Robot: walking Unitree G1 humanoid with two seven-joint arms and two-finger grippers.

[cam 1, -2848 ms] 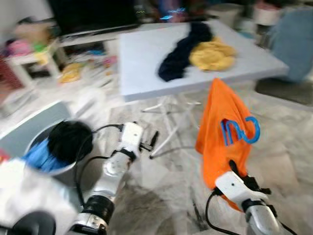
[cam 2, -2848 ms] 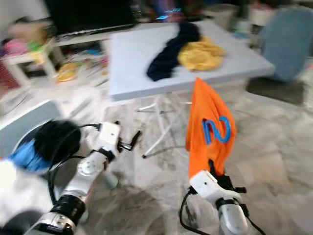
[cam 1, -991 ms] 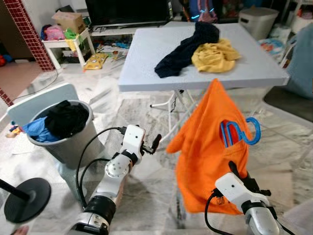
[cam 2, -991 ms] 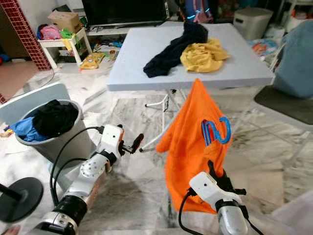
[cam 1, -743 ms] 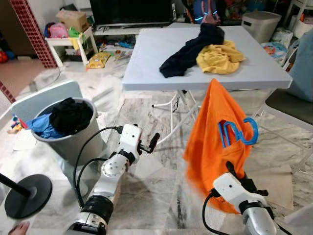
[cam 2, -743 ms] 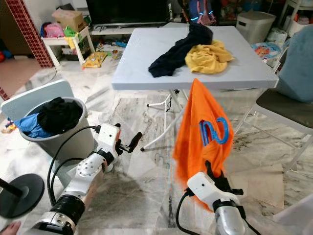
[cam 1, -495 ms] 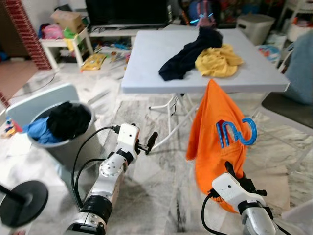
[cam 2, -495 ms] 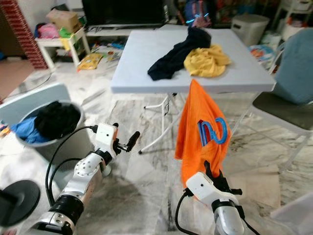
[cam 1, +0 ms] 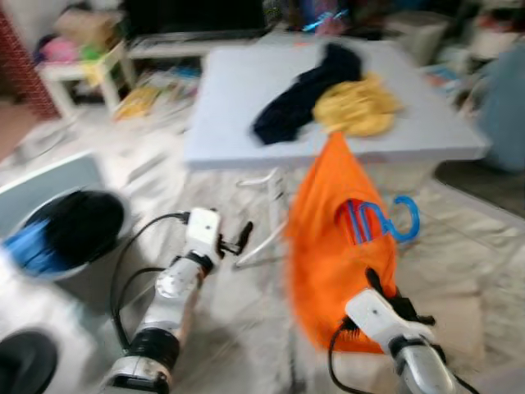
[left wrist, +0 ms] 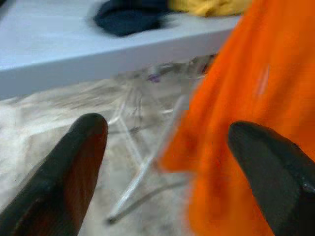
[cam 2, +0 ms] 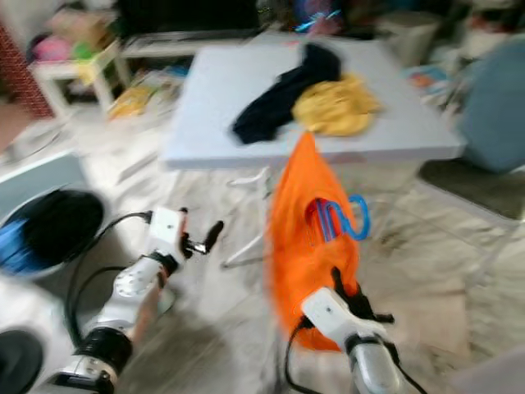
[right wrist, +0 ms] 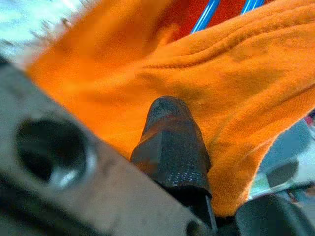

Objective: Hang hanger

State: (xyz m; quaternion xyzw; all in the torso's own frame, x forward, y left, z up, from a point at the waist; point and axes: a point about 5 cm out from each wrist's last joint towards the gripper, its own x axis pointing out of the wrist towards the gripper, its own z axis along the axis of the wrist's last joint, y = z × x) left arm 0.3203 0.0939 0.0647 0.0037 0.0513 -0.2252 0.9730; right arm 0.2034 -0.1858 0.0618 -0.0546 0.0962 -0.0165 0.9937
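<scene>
Right gripper (cam 1: 379,289) clamped on orange shirt (cam 1: 332,238) with blue hanger (cam 1: 385,220) before table (cam 1: 221,107) edge, left gripper (cam 1: 244,235) apart over floor, bin (cam 1: 49,238) holds dark clothes.

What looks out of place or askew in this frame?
The orange garment hangs bunched and lopsided from the right gripper, with the blue hanger loose inside the fabric. A dark garment and a yellow one lie crumpled on the table.
</scene>
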